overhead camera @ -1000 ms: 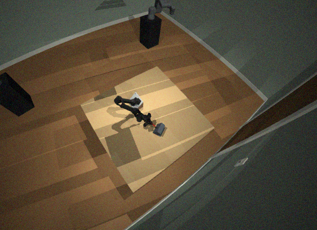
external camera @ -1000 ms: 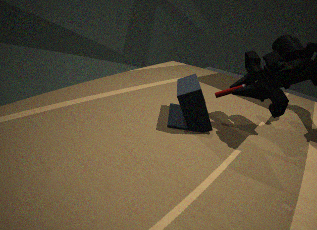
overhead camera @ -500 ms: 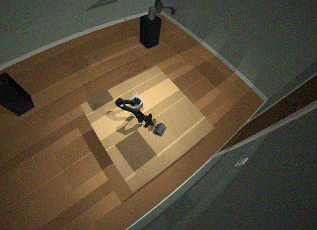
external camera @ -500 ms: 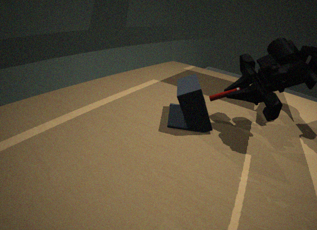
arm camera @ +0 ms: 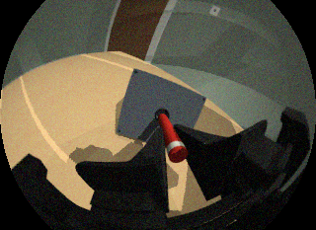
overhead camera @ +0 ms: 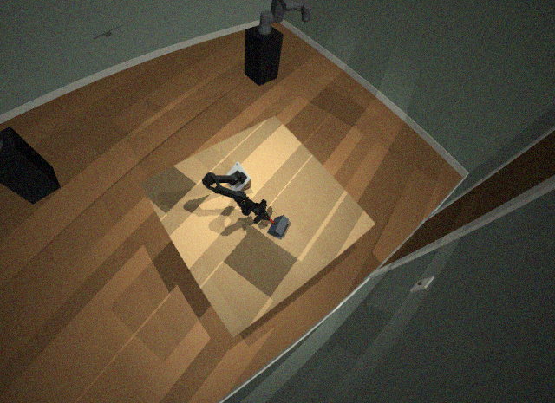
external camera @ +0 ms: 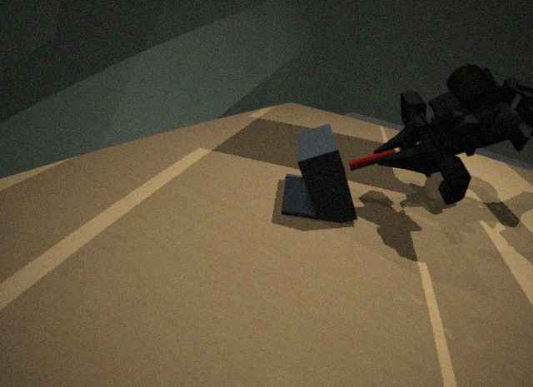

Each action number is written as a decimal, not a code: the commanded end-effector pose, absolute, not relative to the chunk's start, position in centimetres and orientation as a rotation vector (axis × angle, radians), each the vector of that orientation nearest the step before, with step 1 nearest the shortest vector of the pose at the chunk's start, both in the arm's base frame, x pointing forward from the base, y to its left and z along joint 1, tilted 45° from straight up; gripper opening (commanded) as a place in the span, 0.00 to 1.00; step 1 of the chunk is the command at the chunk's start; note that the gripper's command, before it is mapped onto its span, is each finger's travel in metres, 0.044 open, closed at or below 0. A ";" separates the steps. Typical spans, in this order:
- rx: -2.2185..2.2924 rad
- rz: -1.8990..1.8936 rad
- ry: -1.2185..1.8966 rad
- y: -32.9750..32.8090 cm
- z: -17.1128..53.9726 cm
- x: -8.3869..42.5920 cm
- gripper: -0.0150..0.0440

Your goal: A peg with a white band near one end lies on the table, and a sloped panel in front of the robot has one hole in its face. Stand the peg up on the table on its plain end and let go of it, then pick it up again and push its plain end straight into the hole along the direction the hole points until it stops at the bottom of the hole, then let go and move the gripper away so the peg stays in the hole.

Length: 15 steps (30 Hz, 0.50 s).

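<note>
The red peg [overhead camera: 271, 221] [external camera: 363, 161] [arm camera: 170, 133] has its white band [external camera: 397, 150] [arm camera: 176, 145] at the end nearer the wrist. My gripper [external camera: 377, 156] [arm camera: 168, 129] is shut on the peg and holds it tilted, above the table. The blue-grey sloped panel [overhead camera: 278, 225] [external camera: 327, 185] [arm camera: 140, 99] stands just ahead of the peg. In the wrist view the plain end overlaps the dark hole [arm camera: 158, 113]. In the exterior view the plain end is close to the panel's face, with a small gap showing. The hole's face is hidden there.
The pale wooden table [overhead camera: 323, 211] [external camera: 215, 288] [arm camera: 54, 112] lies under the arm and panel. The panel's low foot [external camera: 296, 195] extends behind it, on the side away from the gripper. The arm's white base plate [overhead camera: 244, 171] is at the other end of the arm. Black pedestals [overhead camera: 263, 54] [overhead camera: 27, 170] stand beyond the table.
</note>
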State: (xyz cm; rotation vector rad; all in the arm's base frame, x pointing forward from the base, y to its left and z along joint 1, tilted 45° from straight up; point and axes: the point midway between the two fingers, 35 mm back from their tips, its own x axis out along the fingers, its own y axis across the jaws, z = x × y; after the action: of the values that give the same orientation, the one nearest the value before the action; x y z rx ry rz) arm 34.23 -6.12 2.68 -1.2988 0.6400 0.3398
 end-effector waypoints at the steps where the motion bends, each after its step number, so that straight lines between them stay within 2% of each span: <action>1: -1.298 0.342 0.642 -6.1 2.6 34.2 0.25; 15: -1.298 0.341 0.642 -6.1 2.6 34.5 0.25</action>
State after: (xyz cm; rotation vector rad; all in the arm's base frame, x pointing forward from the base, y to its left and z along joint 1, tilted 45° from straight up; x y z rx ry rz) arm 34.40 -6.10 2.56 -1.2984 0.6416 0.3435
